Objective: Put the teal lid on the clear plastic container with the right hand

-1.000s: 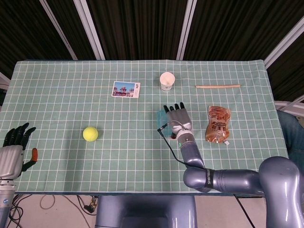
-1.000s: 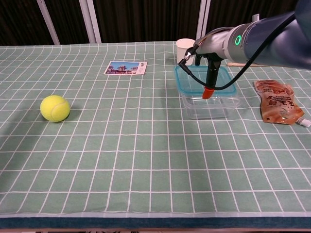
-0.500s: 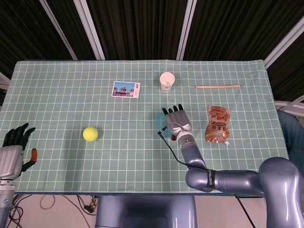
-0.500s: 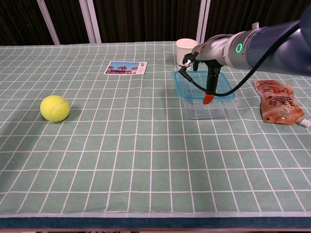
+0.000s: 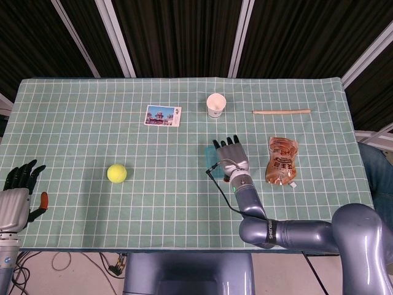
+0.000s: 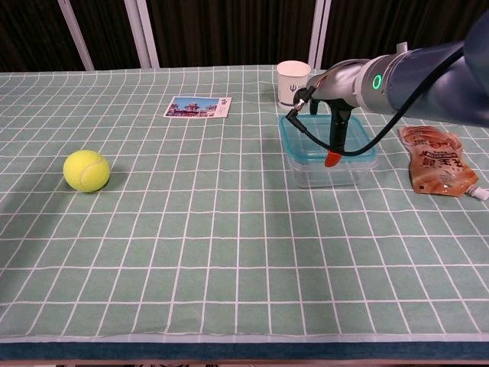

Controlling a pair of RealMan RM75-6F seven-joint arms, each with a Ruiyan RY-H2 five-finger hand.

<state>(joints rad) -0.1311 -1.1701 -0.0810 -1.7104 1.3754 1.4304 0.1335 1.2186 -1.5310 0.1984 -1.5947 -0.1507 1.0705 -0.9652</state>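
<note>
The green checked tablecloth (image 6: 191, 252) spreads under everything. The right hand (image 5: 231, 155) lies flat over the teal lid (image 6: 299, 144), which sits on the clear plastic container (image 6: 325, 172) directly beneath its palm; whether its fingers grip the lid cannot be told. The left hand (image 5: 18, 190) rests open, far off, holding nothing. A brown pouch (image 6: 435, 160) lies beside the right hand, a paper cup (image 6: 291, 82) just beyond it.
</note>
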